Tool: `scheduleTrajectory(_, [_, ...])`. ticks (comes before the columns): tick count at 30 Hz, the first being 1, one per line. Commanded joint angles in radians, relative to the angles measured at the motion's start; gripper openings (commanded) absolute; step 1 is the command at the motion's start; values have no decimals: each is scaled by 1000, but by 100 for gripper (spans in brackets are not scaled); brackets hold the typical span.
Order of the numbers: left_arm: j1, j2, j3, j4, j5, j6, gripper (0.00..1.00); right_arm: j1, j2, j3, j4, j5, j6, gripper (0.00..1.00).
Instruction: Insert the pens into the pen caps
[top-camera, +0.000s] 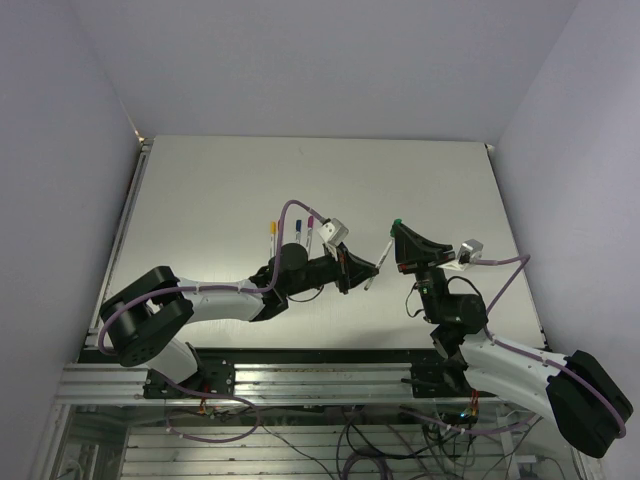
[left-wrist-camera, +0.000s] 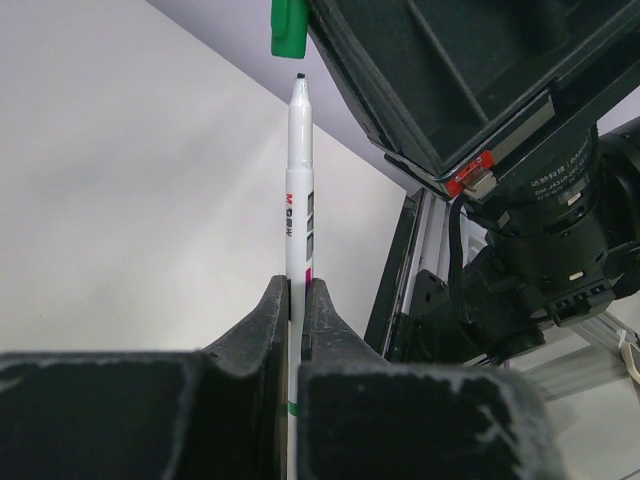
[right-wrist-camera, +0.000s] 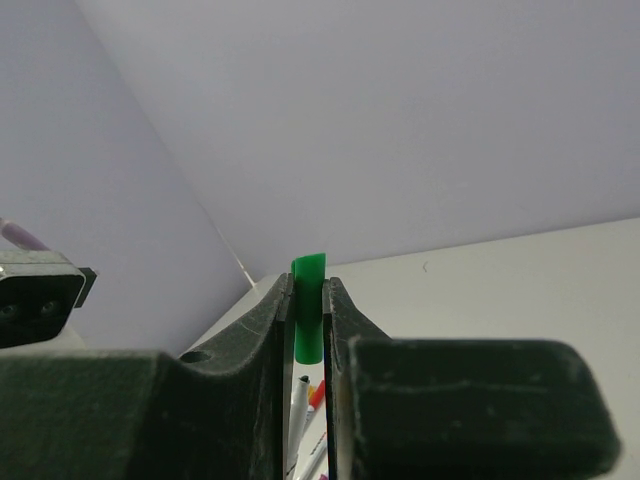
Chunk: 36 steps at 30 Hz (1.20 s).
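Green cap (right-wrist-camera: 309, 300): pinched between the closed-down fingers of the right pincer (right-wrist-camera: 308, 292), its top end poking out past the fingertips
Pen (left-wrist-camera: 298, 190): clamped low on its barrel by the left pincer (left-wrist-camera: 297, 293), closed tight on it; most of the barrel stands out past the fingertips, tip outward
Gap: pen tip just short of the cap's mouth, nearly in line, not yet inside
Done: by my judgement, the other pens capped so far
Remaining: seating this pen; the other pens (top-camera: 298, 230) lying on the table (top-camera: 200, 190) beyond the left pincer's wrist already carry caps
Left arm: stretched low toward the centre, pen angled up at the right pincer
Right arm: elbow bent, wrist raised, pincer just above and beyond the left pincer's fingertips
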<state>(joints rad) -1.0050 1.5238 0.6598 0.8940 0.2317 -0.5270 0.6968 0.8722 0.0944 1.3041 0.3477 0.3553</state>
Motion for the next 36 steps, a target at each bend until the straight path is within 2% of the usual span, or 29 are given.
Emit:
scheduleTrajectory(1, [-5,-3,15,37,-15,15,7,-3,-11,14,12,4,6,0])
scheduleTrajectory(25, [-5,-31,5,63,-83,21,7,-3,2,12,-27,-37,71,0])
scheduleTrajectory(36, [-5,-41,-50,230,-182,-7,7,-3,67,48,-79,-156,121,0])
